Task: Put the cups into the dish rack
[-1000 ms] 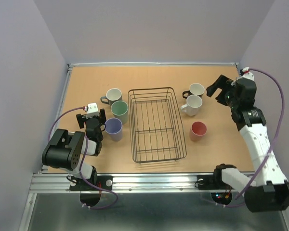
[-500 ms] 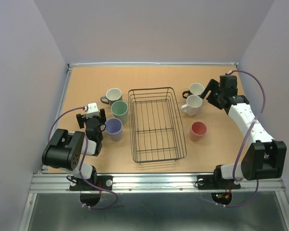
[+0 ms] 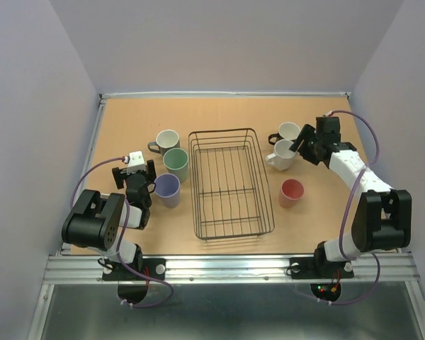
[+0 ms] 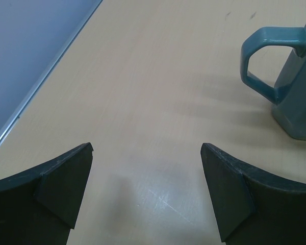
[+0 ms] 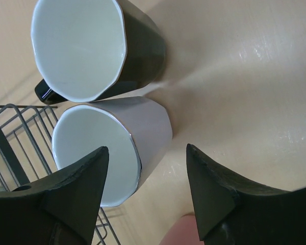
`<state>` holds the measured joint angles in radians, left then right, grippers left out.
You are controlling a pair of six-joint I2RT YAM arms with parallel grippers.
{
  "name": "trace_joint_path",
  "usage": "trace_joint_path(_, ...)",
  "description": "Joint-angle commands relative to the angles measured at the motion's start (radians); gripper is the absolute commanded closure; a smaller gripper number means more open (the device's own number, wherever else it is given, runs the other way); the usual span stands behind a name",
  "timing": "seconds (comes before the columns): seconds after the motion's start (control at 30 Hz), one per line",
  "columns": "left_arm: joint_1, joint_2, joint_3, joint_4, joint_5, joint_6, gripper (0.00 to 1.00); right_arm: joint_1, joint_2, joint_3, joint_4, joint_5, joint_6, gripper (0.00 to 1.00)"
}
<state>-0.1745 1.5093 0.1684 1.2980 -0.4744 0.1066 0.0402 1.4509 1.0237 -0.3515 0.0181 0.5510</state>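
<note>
The wire dish rack (image 3: pixel 230 184) sits mid-table with nothing in it. Left of it stand the grey mug (image 3: pixel 167 140), green tumbler (image 3: pixel 176 161) and lavender tumbler (image 3: pixel 167 188). Right of it stand the black mug (image 3: pixel 289 132), white mug (image 3: pixel 283 154) and red-pink tumbler (image 3: pixel 291 192). My right gripper (image 3: pixel 296 147) is open and straddles the white mug's right wall: in the right wrist view (image 5: pixel 147 147) one finger is over the white mug's (image 5: pixel 92 153) opening and the other is outside it. The black mug (image 5: pixel 81 46) is just beyond. My left gripper (image 3: pixel 133 172) is open and empty, low over the table (image 4: pixel 147 148). The grey mug (image 4: pixel 296 76) is ahead to its right.
The rack's corner (image 5: pixel 15 132) shows just left of the white mug. The red-pink tumbler's base (image 5: pixel 176 235) shows low between my right fingers. A raised metal edge (image 3: pixel 99 142) and purple walls bound the table on the left, far and right sides.
My right arm has swung left and down from the far right corner to the white mug, its open fingers now round the mug's wall. The left arm and the cups have not moved.
</note>
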Motion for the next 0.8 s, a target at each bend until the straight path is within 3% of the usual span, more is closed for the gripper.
trace_joint_path(0.0,0.004,-0.031,0.025,0.389,-0.006,-0.004,0.01,0.003,0.017,-0.024,0.071,-0.044,0.004,0.35)
trace_joint_path(0.3,0.004,-0.031,0.025,0.388,-0.006,-0.002,0.01,0.041,0.111,-0.024,0.082,-0.050,-0.013,0.53)
trace_joint_path(0.57,0.004,-0.031,0.025,0.389,-0.006,-0.002,0.01,0.046,0.111,-0.027,0.082,-0.024,-0.025,1.00)
trace_joint_path(0.77,0.004,-0.031,0.025,0.388,-0.006,-0.004,0.01,0.044,0.046,-0.028,0.080,-0.024,-0.029,1.00)
